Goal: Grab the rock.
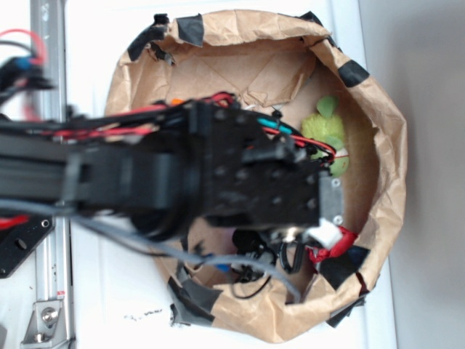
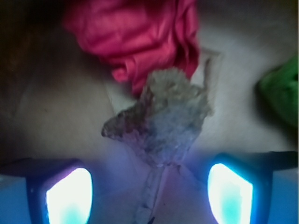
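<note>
Paper floor (image 2: pixel 56 121); fingers (image 2: pixel 70 196) spread wide, rock (image 2: pixel 161 126) between, untouched.

A brown paper bag (image 1: pixel 385 145), rimmed with black tape (image 1: pixel 190 27), is seen holding a green toy (image 1: pixel 325 131) and red ball (image 2: pixel 135 35).

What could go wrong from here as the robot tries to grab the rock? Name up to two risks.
1. The rock touches the red crumpled ball, so the closing tool might catch the ball too.
2. The rock is irregular and lies just ahead of the open fingers, so it might slip out if the tool closes too early.
</note>
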Available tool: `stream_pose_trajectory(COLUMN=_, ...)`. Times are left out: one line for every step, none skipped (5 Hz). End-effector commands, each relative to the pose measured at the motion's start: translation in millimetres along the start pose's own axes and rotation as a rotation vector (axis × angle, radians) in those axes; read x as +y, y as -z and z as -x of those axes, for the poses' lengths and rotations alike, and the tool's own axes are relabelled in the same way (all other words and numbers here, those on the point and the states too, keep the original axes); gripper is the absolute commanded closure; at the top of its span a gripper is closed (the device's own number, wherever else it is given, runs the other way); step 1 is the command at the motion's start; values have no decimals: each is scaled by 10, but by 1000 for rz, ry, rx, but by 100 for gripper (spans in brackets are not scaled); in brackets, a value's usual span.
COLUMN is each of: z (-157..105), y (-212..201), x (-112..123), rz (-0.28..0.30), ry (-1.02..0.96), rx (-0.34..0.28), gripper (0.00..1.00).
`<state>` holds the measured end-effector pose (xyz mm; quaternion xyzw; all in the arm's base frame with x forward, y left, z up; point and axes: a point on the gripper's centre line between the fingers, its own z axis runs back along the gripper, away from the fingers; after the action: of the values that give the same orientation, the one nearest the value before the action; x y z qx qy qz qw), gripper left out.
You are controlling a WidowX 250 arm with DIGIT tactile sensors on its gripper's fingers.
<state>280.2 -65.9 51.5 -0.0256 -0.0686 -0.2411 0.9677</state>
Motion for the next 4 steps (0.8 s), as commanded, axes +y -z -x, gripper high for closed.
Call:
stream_pose_trajectory(z=-214, y=129, x=-113, rz=0, ry=24, rx=-44, gripper=0)
stream_pose_trajectory(z=-232, y=300, x=-121, rz=12, ry=9, rx=-13, gripper=0)
stream_pose_trajectory(z=-232, y=399, x=-62, rz=14, ry=-21, rx=-3, gripper=9)
stream_pose_trajectory(z=-243, y=332, x=15, rz=24, ry=-74, rx=15, gripper=100)
